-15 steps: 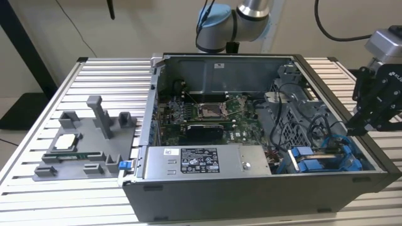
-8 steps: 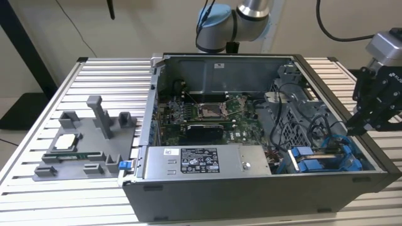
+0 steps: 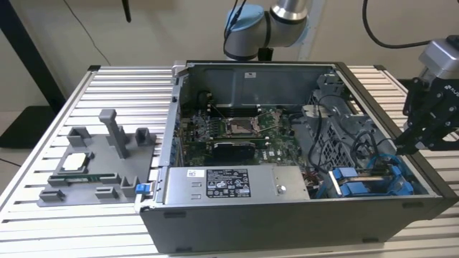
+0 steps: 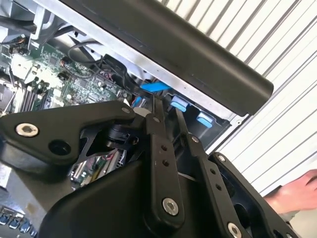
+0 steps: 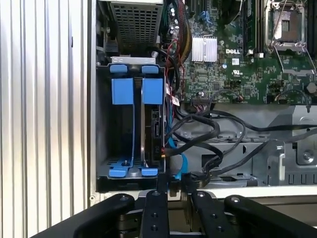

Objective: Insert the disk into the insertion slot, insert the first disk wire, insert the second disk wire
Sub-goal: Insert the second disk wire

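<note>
Ribbed metal desk carries an open computer case. Disk sits on edge inside the insertion slot, just beside 1 blue wire. Claw hangs over the case's wall at the exterior view's right, near that slot; it is spread.

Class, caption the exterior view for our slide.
Gripper poised at the open computer case, near its blue-tabbed insertion slot.

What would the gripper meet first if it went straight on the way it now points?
Probably the blue cable, which lies just ahead of the gripper in the first wrist view; depth there is unclear.
</note>
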Controlling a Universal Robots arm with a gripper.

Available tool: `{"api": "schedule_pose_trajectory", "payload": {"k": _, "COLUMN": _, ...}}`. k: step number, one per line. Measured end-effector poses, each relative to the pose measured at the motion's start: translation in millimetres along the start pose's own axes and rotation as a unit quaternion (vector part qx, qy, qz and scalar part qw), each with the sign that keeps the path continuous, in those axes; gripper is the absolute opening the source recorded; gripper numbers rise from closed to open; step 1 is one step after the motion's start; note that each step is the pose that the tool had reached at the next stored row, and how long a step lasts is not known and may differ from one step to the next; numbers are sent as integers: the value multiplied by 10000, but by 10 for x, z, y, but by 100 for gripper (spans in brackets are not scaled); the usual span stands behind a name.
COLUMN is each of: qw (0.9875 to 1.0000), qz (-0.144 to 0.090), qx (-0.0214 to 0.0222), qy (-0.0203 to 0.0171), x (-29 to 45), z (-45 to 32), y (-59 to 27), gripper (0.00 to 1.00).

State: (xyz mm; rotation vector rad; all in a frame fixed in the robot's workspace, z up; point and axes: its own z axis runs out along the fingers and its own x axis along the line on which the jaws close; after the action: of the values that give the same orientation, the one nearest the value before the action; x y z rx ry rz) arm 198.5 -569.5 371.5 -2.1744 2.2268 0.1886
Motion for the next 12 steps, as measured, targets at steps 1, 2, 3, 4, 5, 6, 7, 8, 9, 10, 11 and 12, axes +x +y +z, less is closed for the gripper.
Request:
{"api": "schedule_pose_trajectory", "payload": {"k": 1, "qw": 10000, "qz": -6, "qx": -1, "qy": -17, "x": 0, "z": 2, "y": -5, "gripper": 100}}
{"api": "schedule_pose_trajectory", "payload": {"k": 2, "qw": 10000, "qz": -11, "qx": -2, "qy": -35, "x": 0, "z": 4, "y": -10, "gripper": 100}}
{"api": "schedule_pose_trajectory", "payload": {"k": 3, "qw": 10000, "qz": -16, "qx": -3, "qy": -55, "x": 1, "z": 7, "y": -15, "gripper": 100}}
{"api": "schedule_pose_trajectory", "payload": {"k": 4, "qw": 10000, "qz": -21, "qx": -4, "qy": -76, "x": 1, "z": 11, "y": -20, "gripper": 100}}
{"api": "schedule_pose_trajectory", "payload": {"k": 5, "qw": 10000, "qz": -26, "qx": -5, "qy": -96, "x": 1, "z": 16, "y": -25, "gripper": 100}}
{"api": "schedule_pose_trajectory", "payload": {"k": 6, "qw": 9999, "qz": -30, "qx": -7, "qy": -110, "x": 1, "z": 22, "y": -30, "gripper": 100}}
{"api": "schedule_pose_trajectory", "payload": {"k": 7, "qw": 9999, "qz": -32, "qx": -8, "qy": -117, "x": 2, "z": 29, "y": -34, "gripper": 100}}
{"api": "schedule_pose_trajectory", "payload": {"k": 8, "qw": 9999, "qz": -34, "qx": -8, "qy": -124, "x": 3, "z": 35, "y": -36, "gripper": 100}}
{"api": "schedule_pose_trajectory", "payload": {"k": 9, "qw": 9999, "qz": -36, "qx": -8, "qy": -132, "x": 4, "z": 41, "y": -39, "gripper": 100}}
{"api": "schedule_pose_trajectory", "payload": {"k": 10, "qw": 9999, "qz": -38, "qx": -9, "qy": -141, "x": 6, "z": 46, "y": -41, "gripper": 100}}
{"api": "schedule_pose_trajectory", "payload": {"k": 11, "qw": 9999, "qz": -40, "qx": -9, "qy": -154, "x": 11, "z": 48, "y": -44, "gripper": 100}}
{"api": "schedule_pose_trajectory", "payload": {"k": 12, "qw": 9998, "qz": -41, "qx": -10, "qy": -168, "x": 24, "z": 49, "y": -45, "gripper": 100}}
